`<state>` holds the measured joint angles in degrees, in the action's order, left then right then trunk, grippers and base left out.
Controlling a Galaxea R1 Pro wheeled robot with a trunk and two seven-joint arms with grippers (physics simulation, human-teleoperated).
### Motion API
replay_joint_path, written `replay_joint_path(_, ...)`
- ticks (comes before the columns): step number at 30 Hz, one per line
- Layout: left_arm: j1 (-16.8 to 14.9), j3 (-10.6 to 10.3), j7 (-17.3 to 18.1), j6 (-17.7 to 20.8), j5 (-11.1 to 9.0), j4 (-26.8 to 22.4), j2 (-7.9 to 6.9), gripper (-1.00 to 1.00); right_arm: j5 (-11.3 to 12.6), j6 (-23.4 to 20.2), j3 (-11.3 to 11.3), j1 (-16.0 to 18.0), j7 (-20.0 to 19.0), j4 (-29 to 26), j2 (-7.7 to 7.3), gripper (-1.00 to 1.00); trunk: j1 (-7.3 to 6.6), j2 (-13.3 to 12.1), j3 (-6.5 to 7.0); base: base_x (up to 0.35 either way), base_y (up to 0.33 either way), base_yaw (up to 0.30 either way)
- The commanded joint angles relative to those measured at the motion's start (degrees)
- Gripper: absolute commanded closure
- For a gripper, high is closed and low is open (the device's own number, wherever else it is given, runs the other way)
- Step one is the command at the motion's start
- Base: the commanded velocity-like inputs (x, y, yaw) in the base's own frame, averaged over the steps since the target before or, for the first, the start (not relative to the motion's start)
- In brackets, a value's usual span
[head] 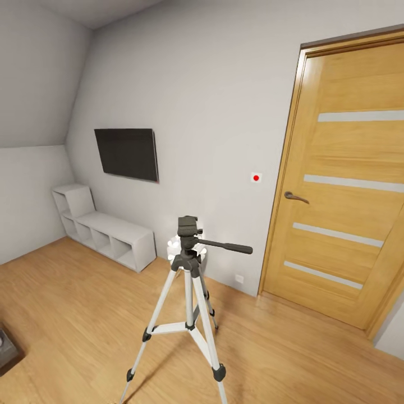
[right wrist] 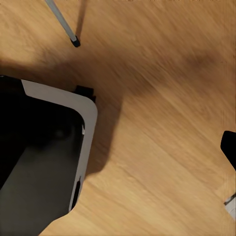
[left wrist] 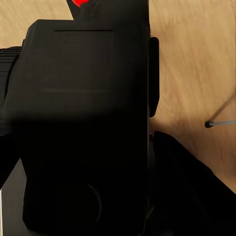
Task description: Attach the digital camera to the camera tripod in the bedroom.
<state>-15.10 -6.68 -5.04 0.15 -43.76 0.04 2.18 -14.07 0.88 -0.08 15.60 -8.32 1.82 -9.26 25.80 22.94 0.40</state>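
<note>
The digital camera (left wrist: 83, 132) sits close against the left wrist lens, apparently held in the left pincer, whose jaw state cannot be confirmed, so the next move is raising it onto the camera tripod (head: 188, 280) head ahead.

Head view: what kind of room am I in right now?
Probably a bedroom or attic room: pale grey walls under a sloped ceiling, a wall-mounted dark screen above low white cube shelves, an oak door and light wood floor. The camera tripod stands in front.
</note>
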Motion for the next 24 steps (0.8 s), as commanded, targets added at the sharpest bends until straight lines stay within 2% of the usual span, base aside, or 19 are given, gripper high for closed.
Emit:
replay_joint_path(1, -0.02, -0.48, -0.23, 0.03, -0.28, -0.01, 0.02, 1.0, -0.25, 0.09, -0.03, 0.05, -0.14, 0.11, -0.05, -1.0, 0.02, 0.04, -0.02, 0.0, 0.0, 0.142)
replay_joint_path(24, -0.02, -0.52, -0.25, 0.07, -0.19, 0.05, 0.37, 1.0, -0.22, 0.23, -0.01, 0.05, 0.07, 0.16, 0.15, -1.0, 0.02, 0.04, -0.02, 0.0, 0.0, 0.015)
